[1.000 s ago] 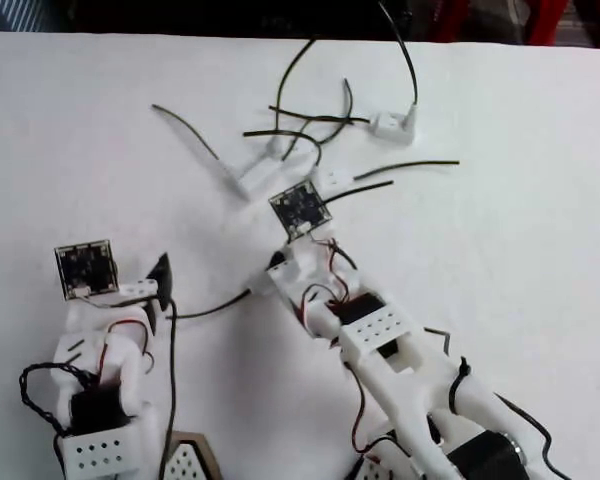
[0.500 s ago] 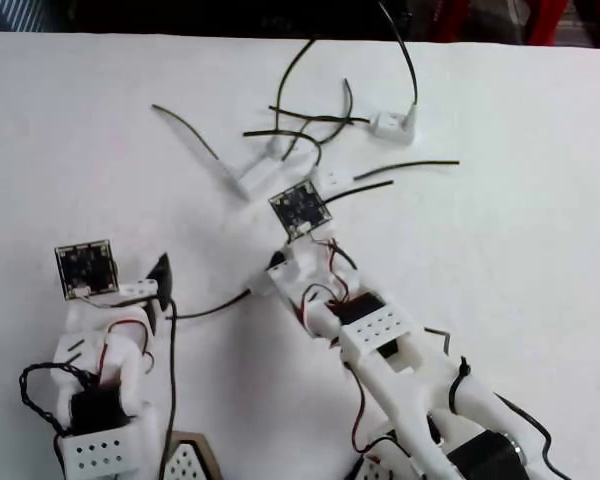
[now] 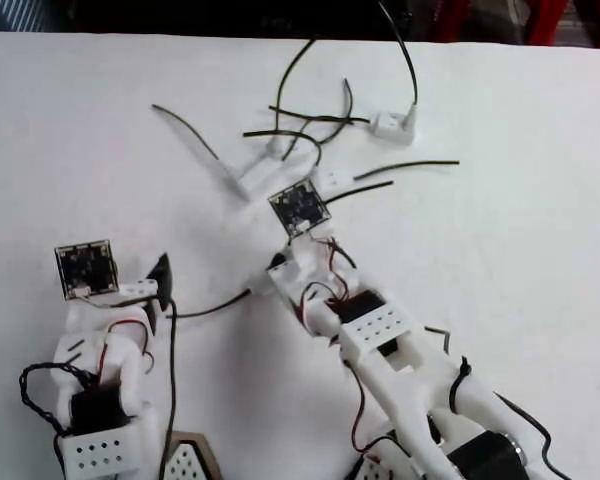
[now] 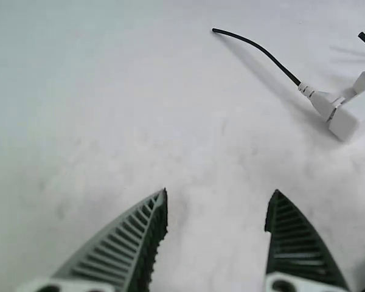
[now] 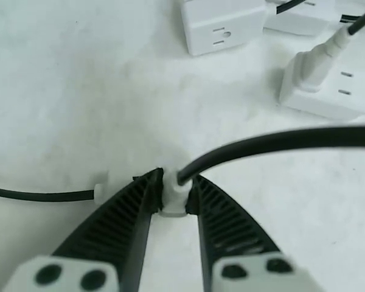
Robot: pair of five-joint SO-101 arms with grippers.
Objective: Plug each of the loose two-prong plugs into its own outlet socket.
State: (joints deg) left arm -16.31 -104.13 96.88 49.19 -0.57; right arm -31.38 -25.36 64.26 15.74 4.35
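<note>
Your right end effector (image 5: pixel 173 182) is clamped tight on a white two-prong plug (image 5: pixel 173 205), with both ribbed fingers pressed against the plug's sides low over the desk (image 5: pixel 61 91). The plug's black cord (image 5: pixel 280 141) comes out between the fingertips and runs off sideways. Just beside one finger, a second cord (image 5: pixel 36 196) lies flat on the desk and ends in a small white collar.

Your left end effector (image 4: pixel 219 192) is spread wide with nothing between its fingers, low over bare desk. Farther out from it lies a white block (image 4: pixel 347 115) with a thin black lead (image 4: pixel 261 52) joined to it and trailing away.

From above, you can see the left arm (image 3: pixel 105 370) at the near left of the desk. The right arm (image 3: pixel 380 340) stretches from the near right toward the middle.

Beyond the held plug, an outlet socket (image 5: pixel 222 24) sits with its slots facing your right end effector, apart from the plug. Near it, a second socket block (image 5: pixel 337 94) already has a white seated plug (image 5: pixel 310 64) in it. Toward the far middle of the desk, loose cords (image 3: pixel 310 120) cross one another, and a far white block (image 3: pixel 390 125) lies at their edge.
</note>
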